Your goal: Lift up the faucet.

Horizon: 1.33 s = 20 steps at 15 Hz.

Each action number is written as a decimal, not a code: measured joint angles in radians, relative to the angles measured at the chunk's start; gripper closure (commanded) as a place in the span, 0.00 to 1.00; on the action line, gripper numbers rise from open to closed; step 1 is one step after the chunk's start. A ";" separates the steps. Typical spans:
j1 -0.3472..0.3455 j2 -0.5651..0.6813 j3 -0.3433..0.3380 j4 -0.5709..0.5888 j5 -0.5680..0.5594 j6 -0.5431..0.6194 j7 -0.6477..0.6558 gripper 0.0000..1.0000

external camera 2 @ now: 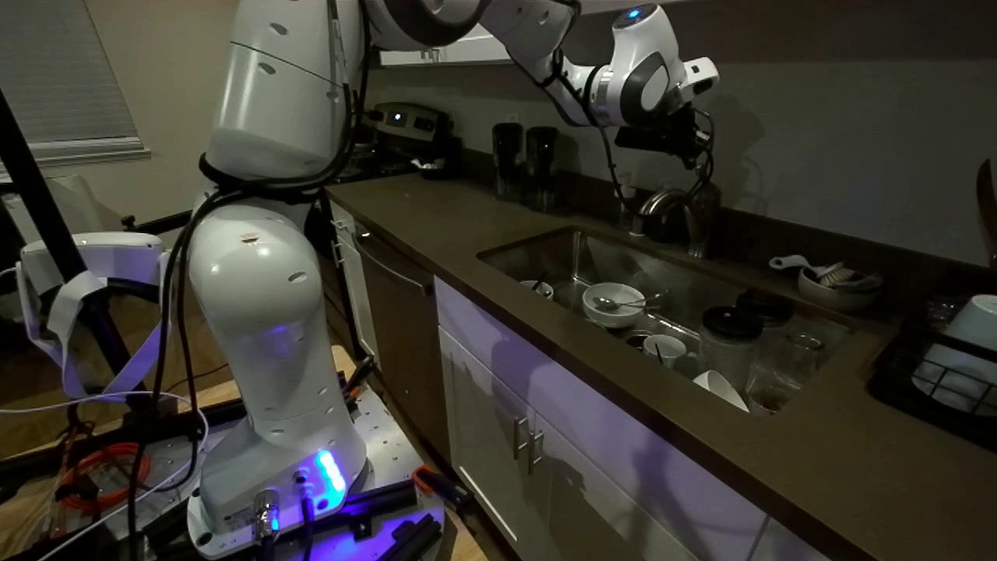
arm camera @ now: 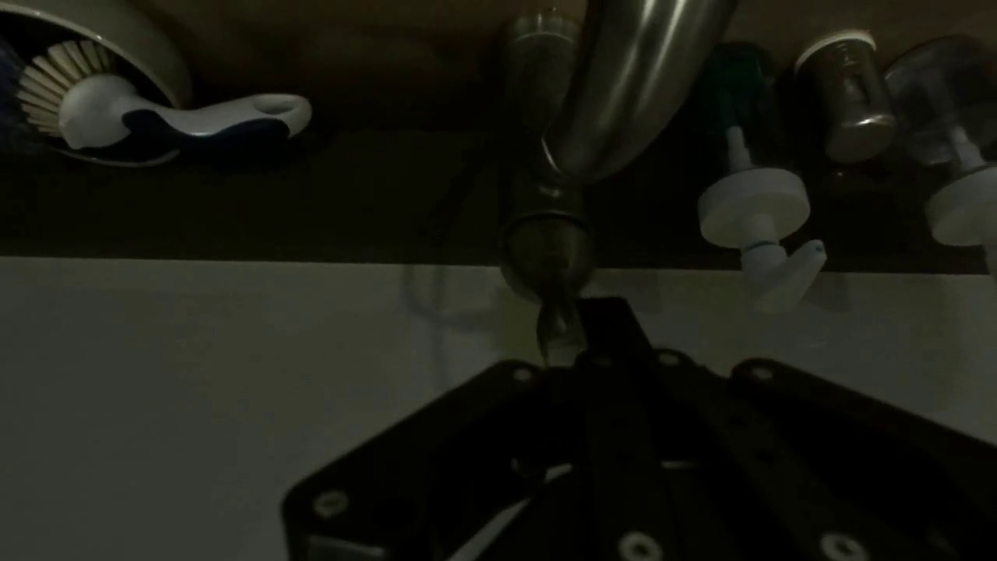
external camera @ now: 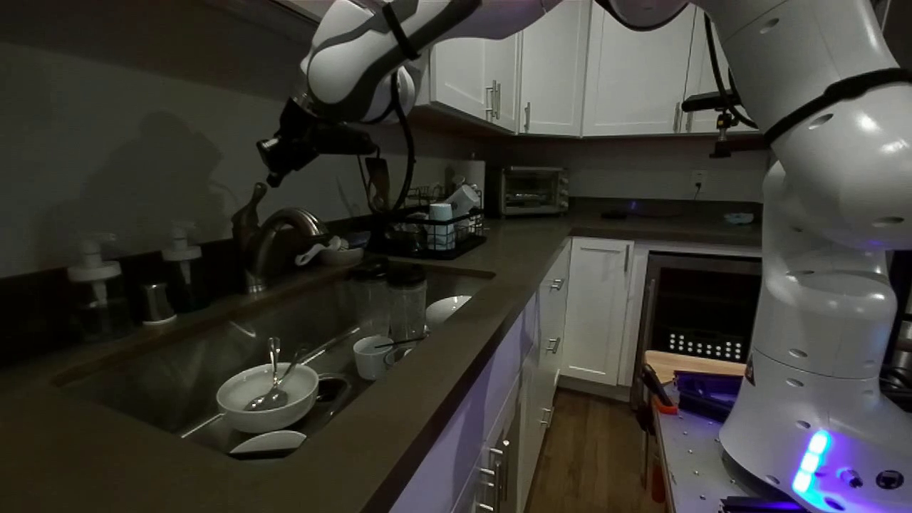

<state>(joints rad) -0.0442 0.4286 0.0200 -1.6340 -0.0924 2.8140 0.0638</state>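
One faucet point(external camera: 260, 253) is standing at the back edge of one sink point(external camera 2: 623, 269), its lever handle point(external camera: 249, 211) pointing up and its spout point(arm camera: 642, 86) arching over it. The jaws are hovering just beside the lever's tip, clenched together; whether they are touching it is not showing. To one side, two white-capped pumps point(arm camera: 754, 206) are standing with one metal can point(arm camera: 853, 101) between them; to the other, one brush point(arm camera: 199, 121) is lying in one bowl point(external camera 2: 833, 294). Inside the sink, two utensils point(external camera: 274, 397) are leaning in one white bowl point(external camera: 263, 420), and two dark-lidded jars point(external camera 2: 728, 343) are standing toward the brush's side. The wall point(arm camera: 195, 374) is rising close behind the lever; open room is lying in front, above the sink. A strip of tabletop point(external camera: 420, 388) is running between the sink and the outer edge.
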 measured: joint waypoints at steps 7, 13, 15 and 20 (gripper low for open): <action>0.066 0.011 -0.019 -0.086 0.000 0.067 0.005 0.99; 0.092 0.025 -0.079 -0.073 -0.001 0.098 0.019 0.99; 0.092 0.033 -0.090 -0.054 -0.001 0.098 0.019 0.99; 0.081 0.078 -0.094 0.030 0.000 0.094 0.019 0.99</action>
<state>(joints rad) 0.0366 0.5065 -0.0745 -1.6041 -0.0927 2.9076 0.0827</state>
